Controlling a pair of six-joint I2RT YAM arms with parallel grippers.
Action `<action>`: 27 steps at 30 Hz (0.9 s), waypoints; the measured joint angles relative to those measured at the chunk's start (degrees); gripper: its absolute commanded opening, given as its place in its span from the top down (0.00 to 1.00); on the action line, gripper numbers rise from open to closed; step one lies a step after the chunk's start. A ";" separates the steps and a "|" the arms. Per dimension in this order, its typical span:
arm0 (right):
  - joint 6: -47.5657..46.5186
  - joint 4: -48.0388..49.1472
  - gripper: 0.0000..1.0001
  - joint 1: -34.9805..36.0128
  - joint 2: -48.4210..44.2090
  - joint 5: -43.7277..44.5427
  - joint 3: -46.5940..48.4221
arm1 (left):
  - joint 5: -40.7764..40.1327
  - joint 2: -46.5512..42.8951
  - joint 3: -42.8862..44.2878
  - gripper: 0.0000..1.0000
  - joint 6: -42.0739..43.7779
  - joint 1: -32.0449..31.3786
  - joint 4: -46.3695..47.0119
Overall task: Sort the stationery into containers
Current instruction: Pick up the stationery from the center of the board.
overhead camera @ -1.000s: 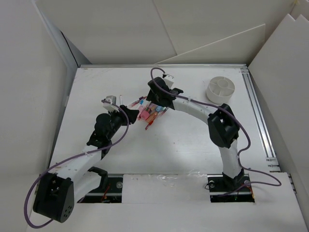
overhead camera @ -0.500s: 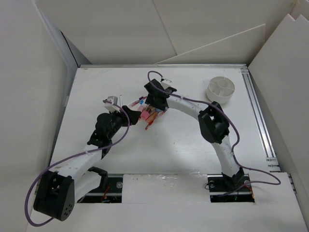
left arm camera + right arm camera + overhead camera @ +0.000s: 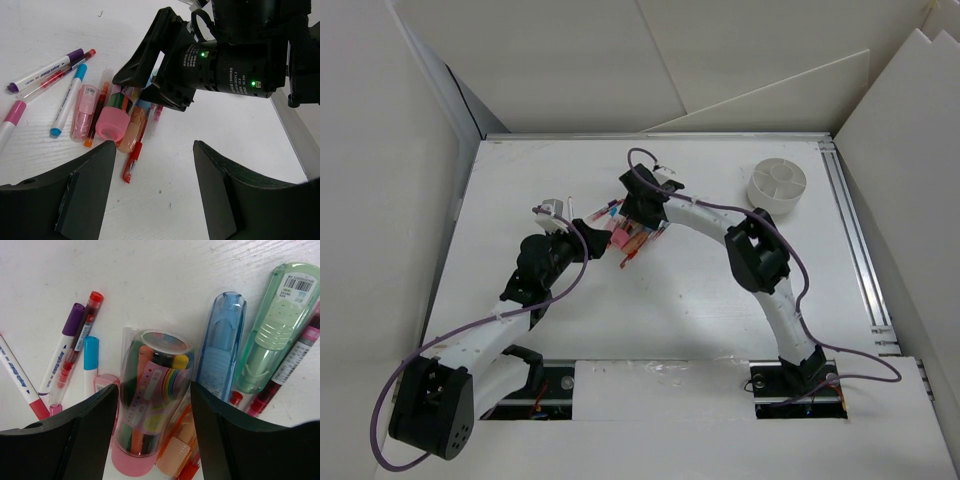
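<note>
Left gripper (image 3: 152,185): jaws wide apart, nothing between them, over bare table (image 3: 175,150) just short of the stationery pile (image 3: 628,240). Closest item to it is a red pen (image 3: 132,162), one end pointing back at the left wrist camera. Behind that is a clear tube (image 3: 152,360) with a pink cap, packed with coloured pens and lying in the pile. Left of the tube in the left wrist view: blue-capped marker (image 3: 66,107) and purple-capped marker (image 3: 46,75), both flat on the table.

Right gripper (image 3: 154,390) is down on the pile, jaws straddling the clear tube with one finger along each side. Can't tell whether the pads actually clamp it. Right of the tube in the right wrist view are a blue case (image 3: 221,340) and a green case (image 3: 277,320), side by side.

White divided cup (image 3: 777,186) sits upright at the far right of the table, well apart from the pile and both grippers.
</note>
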 measured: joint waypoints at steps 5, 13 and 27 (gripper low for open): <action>0.76 0.74 0.41 -0.72 0.96 -1.60 0.02 | -0.07 0.02 0.00 0.40 0.00 0.00 -0.02; 1.95 2.10 0.62 -1.40 1.03 -3.43 -0.42 | -0.07 1.46 0.00 0.40 0.00 0.00 -0.04; 3.85 10.01 0.67 -5.99 -12.41 -15.30 -14.99 | 1.75 3.78 0.76 0.20 -1.16 0.00 -0.55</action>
